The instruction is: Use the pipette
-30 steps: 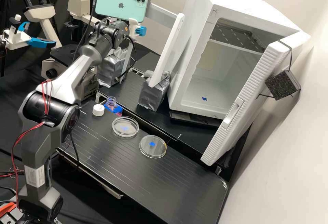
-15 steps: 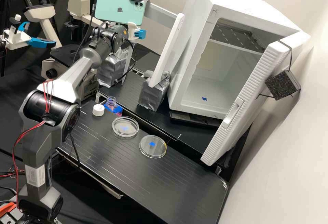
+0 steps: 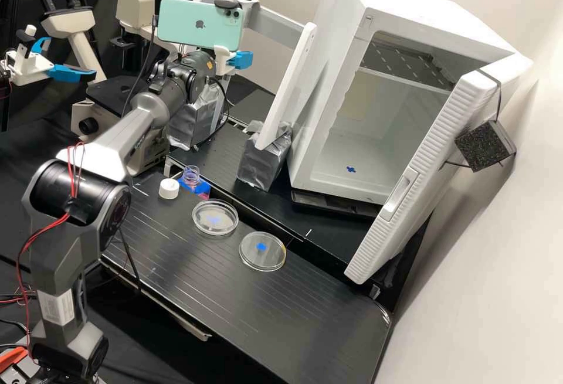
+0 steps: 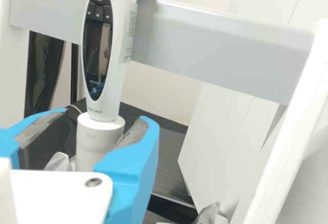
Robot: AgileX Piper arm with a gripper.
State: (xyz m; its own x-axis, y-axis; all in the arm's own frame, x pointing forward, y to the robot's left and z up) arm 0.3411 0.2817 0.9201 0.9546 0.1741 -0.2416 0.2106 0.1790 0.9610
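Wrist view: blue-fingered white tool point(image 4: 104, 116) spread wide at a long white plastic pipette point(image 4: 120, 44), hung upright, probably for easy gripping.

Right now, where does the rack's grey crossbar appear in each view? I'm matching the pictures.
High view: crossbar in the upper middle, sloping down rightward beside the pale green phone.
Wrist view: crossbar behind the white pipette.
Shared landmark: the white upright at one end of the crossbar.
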